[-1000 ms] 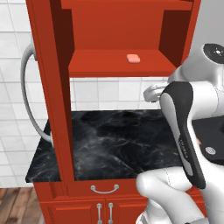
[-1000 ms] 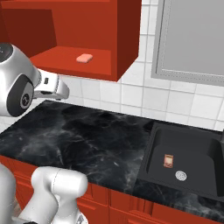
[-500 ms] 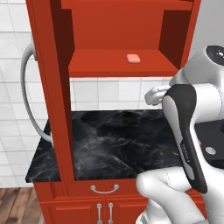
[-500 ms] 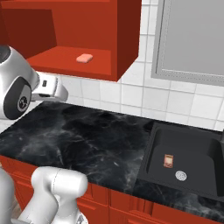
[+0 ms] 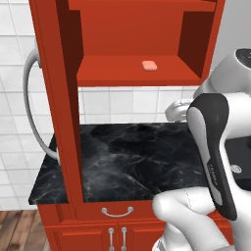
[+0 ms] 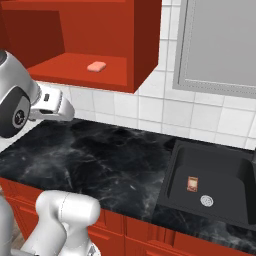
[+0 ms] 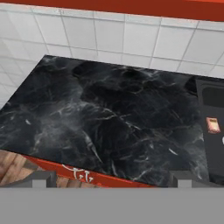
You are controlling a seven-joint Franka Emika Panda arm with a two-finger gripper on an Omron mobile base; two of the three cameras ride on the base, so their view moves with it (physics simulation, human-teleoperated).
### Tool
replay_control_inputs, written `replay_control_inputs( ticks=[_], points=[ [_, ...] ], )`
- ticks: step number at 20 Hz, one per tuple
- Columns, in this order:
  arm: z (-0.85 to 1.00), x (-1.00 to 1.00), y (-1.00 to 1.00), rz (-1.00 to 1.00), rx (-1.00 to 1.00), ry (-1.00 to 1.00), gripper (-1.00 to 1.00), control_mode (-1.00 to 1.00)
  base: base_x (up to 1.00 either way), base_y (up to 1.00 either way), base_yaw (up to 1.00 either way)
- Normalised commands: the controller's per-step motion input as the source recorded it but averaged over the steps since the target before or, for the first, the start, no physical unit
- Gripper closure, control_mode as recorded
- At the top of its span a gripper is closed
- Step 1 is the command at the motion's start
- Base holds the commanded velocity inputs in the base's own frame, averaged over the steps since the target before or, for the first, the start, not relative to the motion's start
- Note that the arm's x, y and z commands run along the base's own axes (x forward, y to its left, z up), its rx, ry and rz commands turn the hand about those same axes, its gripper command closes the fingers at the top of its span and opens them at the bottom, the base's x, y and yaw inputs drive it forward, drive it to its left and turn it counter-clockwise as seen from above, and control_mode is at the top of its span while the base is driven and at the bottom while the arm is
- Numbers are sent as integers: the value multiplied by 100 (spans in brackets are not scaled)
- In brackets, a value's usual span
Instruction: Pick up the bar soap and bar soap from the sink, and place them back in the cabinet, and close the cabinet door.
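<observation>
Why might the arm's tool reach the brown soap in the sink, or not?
Probably yes: the brown soap lies uncovered on the sink floor, nothing above it, though the arm must swing right.

Pink soap lies on the cabinet shelf, apparently flat.

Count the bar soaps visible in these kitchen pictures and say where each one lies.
2. The salmon-pink rounded bar soap lies on the red cabinet's shelf; the small brown block soap lies in the black sink basin. None seems hidden.

A black marble tabletop veined in white runs beneath a white tiled wall. A pale grey cabinet hangs above; red drawer fronts with silver pulls sit over a wooden floor.
</observation>
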Motion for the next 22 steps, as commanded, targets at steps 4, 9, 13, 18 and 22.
replay_control_inputs(
  ticks=[4,9,13,18,22],
  points=[
    [0,-23,0,0,0,3,-100,-100,0,0,0],
    [0,-16,0,0,0,2,-100,-100,0,0,0],
    [0,-14,0,0,0,2,-100,-100,0,0,0],
    [0,0,0,0,0,0,-100,100,-27,0,0],
    [0,0,0,0,0,0,-100,100,-38,-5,-4]
  ],
)
